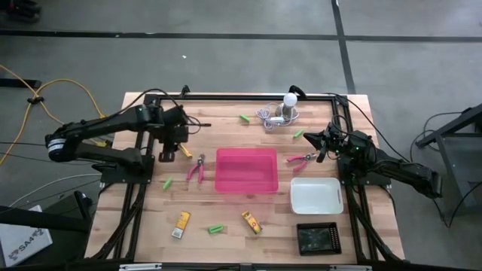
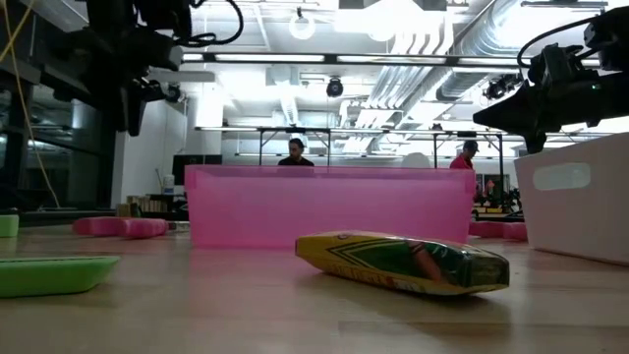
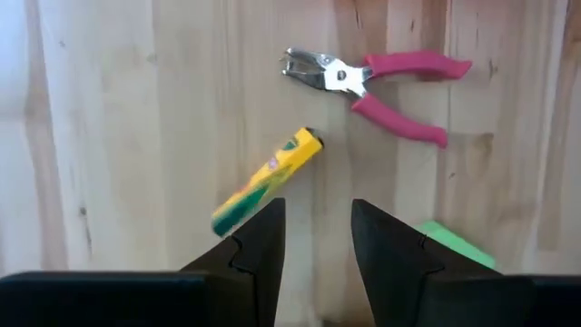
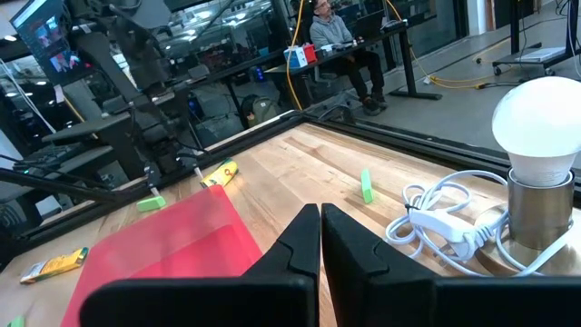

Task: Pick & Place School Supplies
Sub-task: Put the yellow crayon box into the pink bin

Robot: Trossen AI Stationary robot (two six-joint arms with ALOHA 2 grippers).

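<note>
Above a pale wooden table (image 1: 226,218), the left gripper (image 3: 316,238) hangs with jaws partly apart and empty, a yellow-orange block (image 3: 265,180) just ahead of them and pink-handled pliers (image 3: 377,80) beyond. The right gripper (image 4: 320,238), jaws pressed together holding nothing, faces a green stick (image 4: 366,186), with people seated in the workshop behind.

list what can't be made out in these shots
- Print on the yellow block: low view, too blurred to read.
- Inside of the pink tray: low view, its front wall hides it.
- Green stick: left wrist view, the left gripper finger covers part of it.
- Black tray contents: high view, too small.
</note>
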